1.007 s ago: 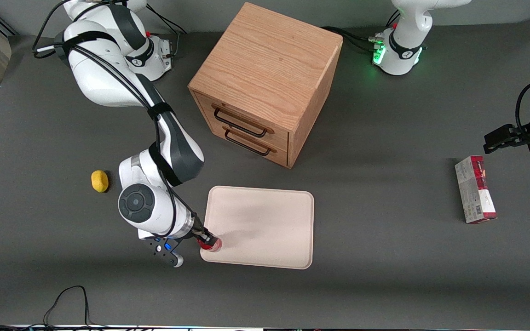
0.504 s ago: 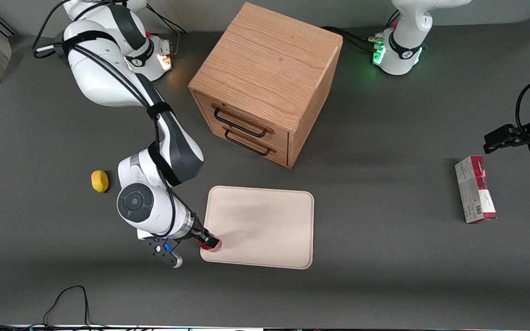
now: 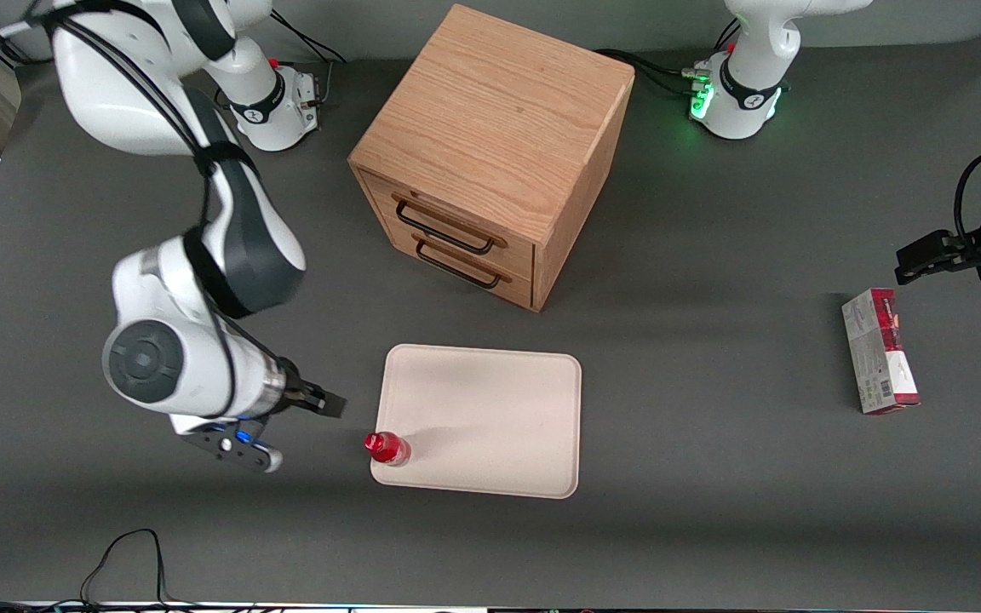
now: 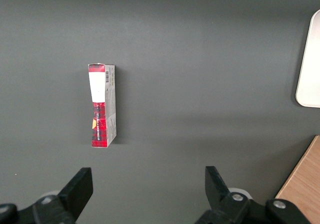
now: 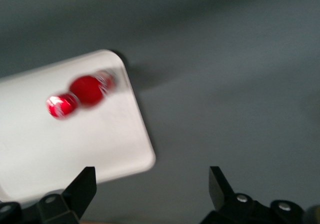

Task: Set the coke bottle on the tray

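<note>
The coke bottle (image 3: 387,448) is standing upright on the tray (image 3: 490,409), at the corner nearest the working arm. The gripper (image 3: 330,403) is hovering empty beside the tray, fingers apart, so the placing looks done.

- In the right wrist view the coke bottle (image 5: 82,94) is smeared by motion blur — we cannot read its label.
- The gripper (image 5: 150,191) shows only two dark fingers (image 5: 80,189) there, their bases cut off at the 6 o'clock edge.
- The tray (image 5: 65,134) runs off that view toward 9 o'clock.
- In the left wrist view, the tray and the wooden cabinet (image 4: 302,184) are clipped at 3 o'clock.
- The carton (image 4: 102,106) print is too small to read.
</note>
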Controlling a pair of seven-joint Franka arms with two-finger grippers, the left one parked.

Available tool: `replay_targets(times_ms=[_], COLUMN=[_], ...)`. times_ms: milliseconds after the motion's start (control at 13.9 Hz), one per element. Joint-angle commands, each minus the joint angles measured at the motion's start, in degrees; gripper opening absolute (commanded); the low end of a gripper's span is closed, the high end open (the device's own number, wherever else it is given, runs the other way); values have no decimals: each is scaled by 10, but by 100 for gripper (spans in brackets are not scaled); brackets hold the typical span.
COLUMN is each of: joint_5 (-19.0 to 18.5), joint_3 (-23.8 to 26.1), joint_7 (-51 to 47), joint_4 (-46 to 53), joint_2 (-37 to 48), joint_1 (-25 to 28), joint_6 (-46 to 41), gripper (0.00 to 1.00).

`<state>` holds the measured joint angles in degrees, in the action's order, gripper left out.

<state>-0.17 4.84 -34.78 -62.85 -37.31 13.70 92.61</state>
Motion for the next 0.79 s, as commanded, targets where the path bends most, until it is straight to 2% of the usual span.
replay_targets(times_ms=[0,144,288,360,576,719], joint_5=[5,4,4,4,3,4], joint_3=[-8,-59,-123,-145,-148,-136], joint_7=[143,243,320,330,333,357], joint_4=[-284,-412,-463,-459,-396,-362], joint_2=[211,320,387,402,404,394], joint_1=[-30,-12,24,40,39,8], joint_6=[59,91,87,68,0,-28], gripper=[100,100,100,100,100,100])
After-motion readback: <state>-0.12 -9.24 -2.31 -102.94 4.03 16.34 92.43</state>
